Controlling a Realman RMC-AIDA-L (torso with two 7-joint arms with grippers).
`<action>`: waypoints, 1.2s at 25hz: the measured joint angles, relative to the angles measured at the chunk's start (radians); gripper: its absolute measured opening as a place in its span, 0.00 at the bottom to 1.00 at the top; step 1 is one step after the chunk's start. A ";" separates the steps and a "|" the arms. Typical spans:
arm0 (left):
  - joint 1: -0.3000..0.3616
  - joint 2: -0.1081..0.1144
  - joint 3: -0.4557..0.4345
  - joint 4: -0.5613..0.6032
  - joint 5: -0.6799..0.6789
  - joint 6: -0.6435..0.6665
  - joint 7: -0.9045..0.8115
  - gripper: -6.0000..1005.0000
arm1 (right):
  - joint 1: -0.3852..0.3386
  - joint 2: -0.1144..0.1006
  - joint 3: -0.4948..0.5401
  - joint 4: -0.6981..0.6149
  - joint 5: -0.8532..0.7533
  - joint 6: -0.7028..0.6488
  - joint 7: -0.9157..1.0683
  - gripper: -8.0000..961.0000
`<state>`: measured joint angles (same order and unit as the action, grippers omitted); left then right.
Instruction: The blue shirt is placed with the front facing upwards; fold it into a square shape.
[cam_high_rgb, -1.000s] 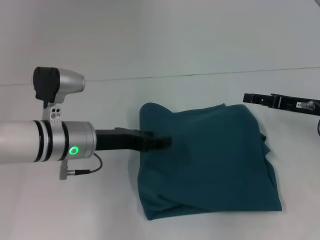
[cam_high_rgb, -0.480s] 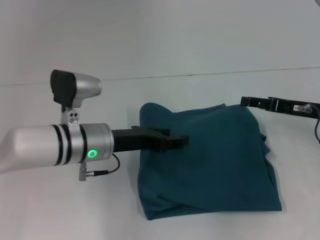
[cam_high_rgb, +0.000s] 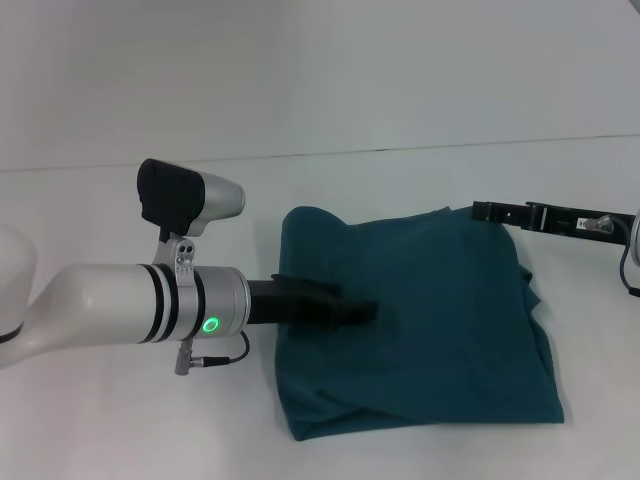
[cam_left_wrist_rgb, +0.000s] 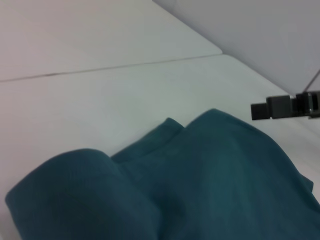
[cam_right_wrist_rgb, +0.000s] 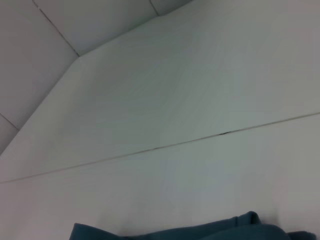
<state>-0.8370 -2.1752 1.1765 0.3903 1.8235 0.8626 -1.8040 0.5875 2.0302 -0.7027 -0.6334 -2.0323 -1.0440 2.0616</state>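
A: What are the left gripper's (cam_high_rgb: 365, 310) fingers doing?

B: In the head view the dark fingers lie low over the blue shirt (cam_high_rgb: 440, 320), reaching in from its left edge toward the middle. They look like one dark bar, and I cannot tell how far open they are, but they are not clenched on cloth.

A: And the right gripper (cam_high_rgb: 482, 211)?

B: It sits at the shirt's far right corner, tip just at the cloth's edge. The left wrist view shows it too (cam_left_wrist_rgb: 260, 111), as a dark block just beyond the fabric. I cannot tell how its fingers stand.

A: How many of each thing?

B: One shirt, two grippers. Nothing else lies on the bench (cam_high_rgb: 420, 100).

A: How is the shirt lying?

B: Folded into a rough, somewhat uneven rectangle, near the middle of the bench and a bit to the right. Layers bulge at the far left corner and along the right edge, and the near edge shows a loose fold. Only plain teal cloth faces up.

A: The surface?

B: A white, matte bench with a thin dark seam running across it beyond the shirt. The right wrist view shows pale panels meeting behind.
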 joint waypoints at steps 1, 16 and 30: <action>0.000 0.000 0.001 0.000 0.000 0.000 0.000 0.66 | 0.000 0.000 -0.001 0.000 0.000 0.000 0.000 0.86; 0.107 0.004 -0.047 0.169 -0.100 0.152 0.002 0.66 | 0.007 0.000 -0.005 -0.006 0.000 -0.086 -0.072 0.86; 0.183 0.006 -0.147 0.222 -0.101 0.213 0.014 0.66 | -0.007 0.002 -0.045 0.024 -0.082 -0.090 -0.140 0.86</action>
<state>-0.6539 -2.1691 1.0296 0.6126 1.7224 1.0756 -1.7897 0.5802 2.0323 -0.7479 -0.6097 -2.1141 -1.1343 1.9221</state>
